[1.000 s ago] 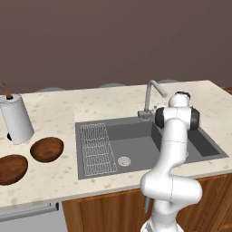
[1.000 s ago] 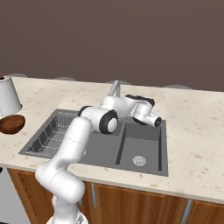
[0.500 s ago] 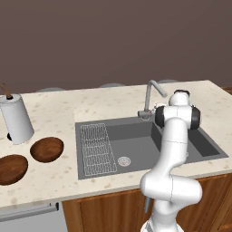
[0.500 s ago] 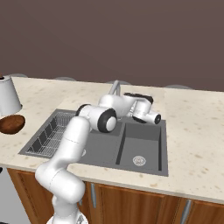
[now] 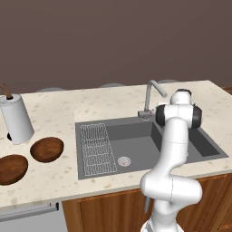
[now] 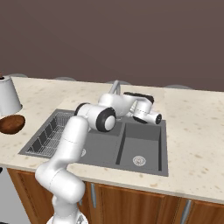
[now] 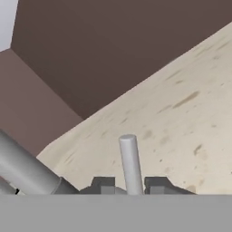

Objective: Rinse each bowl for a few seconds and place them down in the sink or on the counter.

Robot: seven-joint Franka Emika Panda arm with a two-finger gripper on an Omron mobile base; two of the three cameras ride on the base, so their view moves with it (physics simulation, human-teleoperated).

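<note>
Two dark reddish-brown wooden bowls (image 5: 46,149) (image 5: 11,168) lie on the beige counter (image 5: 54,108), left of the sink (image 5: 136,142); one bowl (image 6: 11,124) also shows at the left edge of the right base view. My arm reaches over the basin to the curved grey faucet (image 5: 152,93). In the hand view my gripper (image 7: 131,185) has its two dark fingertips (image 7: 103,185) tight on either side of the faucet's upright grey handle rod (image 7: 130,158). The thick grey faucet pipe (image 7: 27,170) runs past at the lower left.
A tall white cylinder with a brown stick (image 5: 17,118) stands behind the bowls at the far left. The sink's left part holds a wire grid (image 5: 94,147), and round drains (image 5: 124,160) sit in the basin floor. A dark wall rises behind the counter.
The fingers have drawn in around the faucet handle and the hand has shifted slightly. The bowls have not moved.
</note>
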